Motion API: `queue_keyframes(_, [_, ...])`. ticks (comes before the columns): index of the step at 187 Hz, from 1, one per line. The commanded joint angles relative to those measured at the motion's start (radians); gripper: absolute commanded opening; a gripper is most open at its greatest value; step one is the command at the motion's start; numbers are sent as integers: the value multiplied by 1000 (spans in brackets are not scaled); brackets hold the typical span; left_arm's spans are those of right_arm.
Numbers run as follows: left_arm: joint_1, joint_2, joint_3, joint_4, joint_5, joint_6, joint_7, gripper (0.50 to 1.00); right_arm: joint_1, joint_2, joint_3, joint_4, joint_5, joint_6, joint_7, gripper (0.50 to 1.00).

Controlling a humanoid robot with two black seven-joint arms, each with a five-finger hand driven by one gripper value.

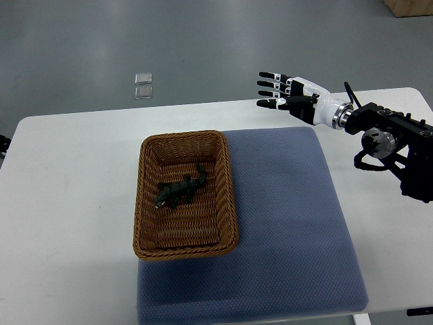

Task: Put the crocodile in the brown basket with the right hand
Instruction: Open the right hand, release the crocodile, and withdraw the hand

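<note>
Brown basket (185,141) holds one crocodile (180,189); right hand (287,95) empty.

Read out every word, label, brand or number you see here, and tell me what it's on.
No readable text in this view.
The brown basket, crocodile, blue mat, table and right hand show no print.
Two small squares on the floor: too small to tell if they carry any.
</note>
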Motion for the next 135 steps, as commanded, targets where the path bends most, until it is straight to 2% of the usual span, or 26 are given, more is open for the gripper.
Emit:
queue_keyframes(1, [0, 0, 0, 0, 0, 0, -1, 1000, -8, -7, 0, -22, 124, 30, -71, 913])
queue_keyframes(17, [0, 0, 0, 0, 0, 0, 0, 1000, -12, -9, -1, -31, 227, 47, -103, 915])
queue_keyframes(135, [0, 0, 0, 0, 0, 0, 0, 1000, -26, -15, 0, -57, 273, 39, -91, 926])
